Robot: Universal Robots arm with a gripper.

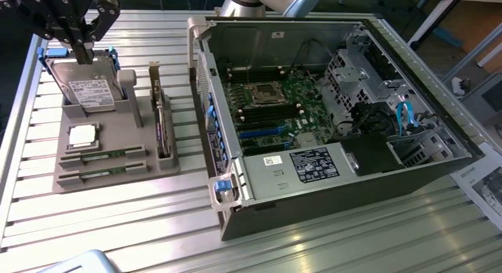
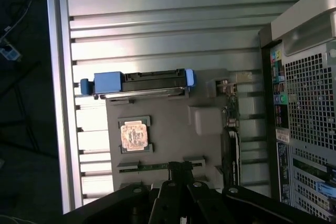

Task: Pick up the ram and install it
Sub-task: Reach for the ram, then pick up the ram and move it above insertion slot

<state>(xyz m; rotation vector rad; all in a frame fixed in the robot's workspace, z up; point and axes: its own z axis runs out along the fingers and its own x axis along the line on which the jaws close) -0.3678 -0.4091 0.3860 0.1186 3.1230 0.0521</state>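
Observation:
Two ram sticks, thin and green, lie in slots at the near end of a grey holder, one [image 1: 103, 155] just behind the other [image 1: 100, 170]. In the wrist view one ram stick [image 2: 149, 167] shows beside my fingertips, part hidden by them. My gripper [image 1: 82, 48] hangs high over the holder. Its black fingers [image 2: 169, 192] are shut with nothing between them. The open computer case [image 1: 314, 102] stands on the exterior view's right, with the motherboard [image 1: 274, 108] exposed.
The holder [image 1: 117, 132] also carries a square silver CPU [image 1: 83, 136] and an upright dark expansion card [image 1: 161, 126]. In the wrist view the blue-ended hard drive [image 2: 142, 81], the CPU [image 2: 134, 135] and the case's rear panel [image 2: 304, 108] appear. Ribbed metal table [image 1: 117, 226] all around.

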